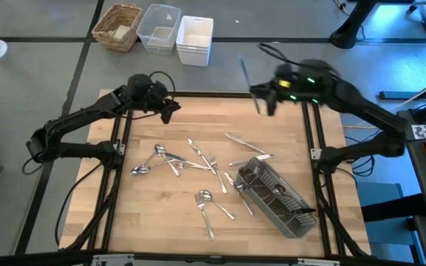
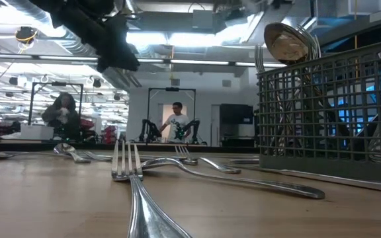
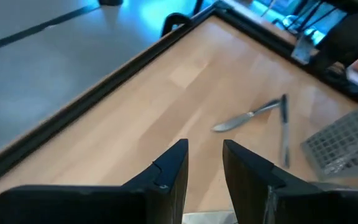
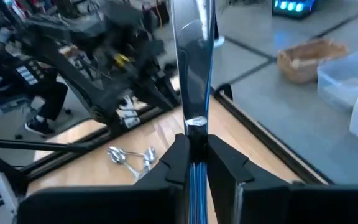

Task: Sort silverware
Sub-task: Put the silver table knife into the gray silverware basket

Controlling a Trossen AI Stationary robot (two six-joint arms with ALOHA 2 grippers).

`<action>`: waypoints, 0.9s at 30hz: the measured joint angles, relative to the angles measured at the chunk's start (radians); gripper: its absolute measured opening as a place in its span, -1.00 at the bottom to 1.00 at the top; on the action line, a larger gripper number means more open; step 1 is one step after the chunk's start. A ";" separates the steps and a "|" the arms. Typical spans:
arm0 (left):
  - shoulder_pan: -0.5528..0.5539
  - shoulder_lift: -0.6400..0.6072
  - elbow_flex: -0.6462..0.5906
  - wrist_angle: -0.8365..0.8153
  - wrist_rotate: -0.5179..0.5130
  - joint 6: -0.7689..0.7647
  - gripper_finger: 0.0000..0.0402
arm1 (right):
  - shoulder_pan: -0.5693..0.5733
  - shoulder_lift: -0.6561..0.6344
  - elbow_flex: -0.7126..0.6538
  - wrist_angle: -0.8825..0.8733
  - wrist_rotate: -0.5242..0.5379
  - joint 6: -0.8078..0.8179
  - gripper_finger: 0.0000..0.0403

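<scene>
Knife (image 4: 194,68) clenched in right jaws – left jaws parted, empty; caddy (image 1: 276,196) near

This is a robotics lab: across the centre of the low view, exposed ceiling ducts (image 2: 38,39) and strip lights hang over an open hall where a person (image 2: 176,123) stands at another two-armed robot rig (image 2: 170,116), beyond the wooden worktop (image 2: 45,198).

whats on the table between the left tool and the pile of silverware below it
Nothing: in the high view the light wooden tabletop is bare between the open left tool and the shiny metal spoons and forks. The left wrist view shows bare wood too.
</scene>
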 joint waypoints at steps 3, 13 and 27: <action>-0.056 0.007 -0.018 0.073 -0.001 -0.057 -0.54 | 0.121 -0.089 0.000 -0.057 0.128 0.038 -0.81; -0.282 0.008 -0.059 0.342 -0.090 -0.271 -0.54 | 0.702 -0.191 -0.003 -0.167 0.421 0.153 -0.81; -0.718 0.014 -0.059 0.392 -0.508 -0.523 -0.54 | 1.441 -0.140 -0.171 -0.202 1.057 0.420 -0.81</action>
